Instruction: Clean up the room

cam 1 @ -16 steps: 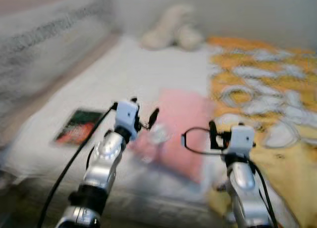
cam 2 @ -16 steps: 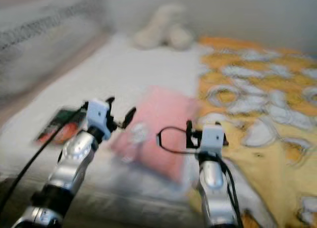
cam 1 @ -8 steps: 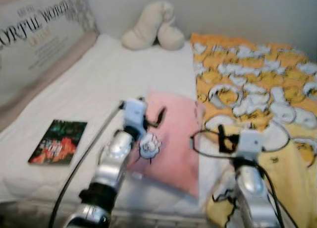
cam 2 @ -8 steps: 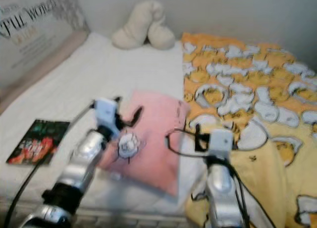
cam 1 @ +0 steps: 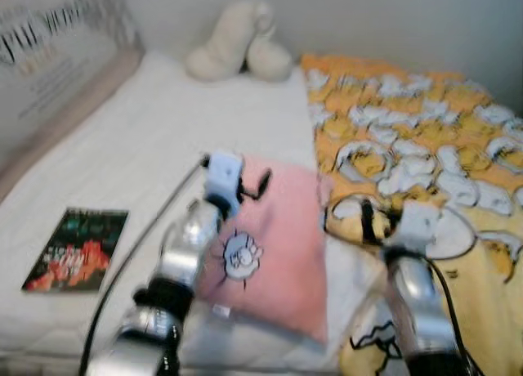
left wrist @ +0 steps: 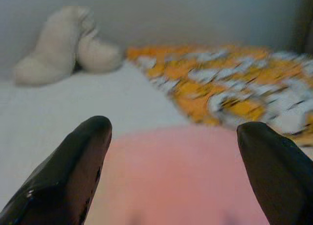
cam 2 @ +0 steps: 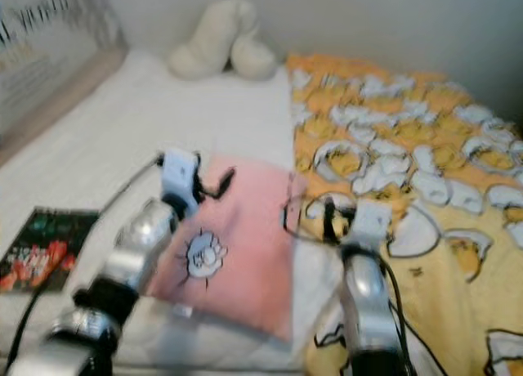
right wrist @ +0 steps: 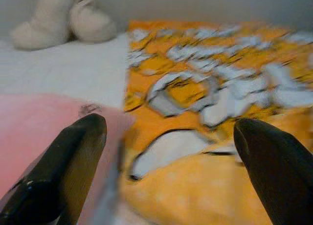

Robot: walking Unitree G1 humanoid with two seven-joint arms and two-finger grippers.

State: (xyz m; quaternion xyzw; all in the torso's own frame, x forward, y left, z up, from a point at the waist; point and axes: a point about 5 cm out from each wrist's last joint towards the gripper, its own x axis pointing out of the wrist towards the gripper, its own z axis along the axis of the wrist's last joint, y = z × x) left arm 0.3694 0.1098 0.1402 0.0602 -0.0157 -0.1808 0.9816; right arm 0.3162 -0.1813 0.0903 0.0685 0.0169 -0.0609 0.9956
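A pink pillow (cam 1: 274, 245) with a small cartoon print lies on the white bed (cam 1: 155, 139), its right edge against a crumpled yellow and orange blanket (cam 1: 409, 139). A dark book (cam 1: 78, 249) lies flat near the bed's left front. A cream plush toy (cam 1: 237, 45) sits at the head by the wall. My left gripper (cam 1: 234, 171) hovers over the pillow's upper left part, open, with nothing between its fingers (left wrist: 73, 161). My right gripper (cam 1: 376, 219) hangs over the seam between pillow and blanket, also open and empty (right wrist: 168, 127).
A lettered panel (cam 1: 49, 41) runs along the bed's left side. The wall (cam 1: 368, 16) closes off the far end. The bed's front edge (cam 1: 65, 343) is just below my arms. Black cables trail from both wrists.
The whole picture has shifted and sharpened as the camera came nearer the bed. Both arms are still in about the same places. Both grippers stay open.
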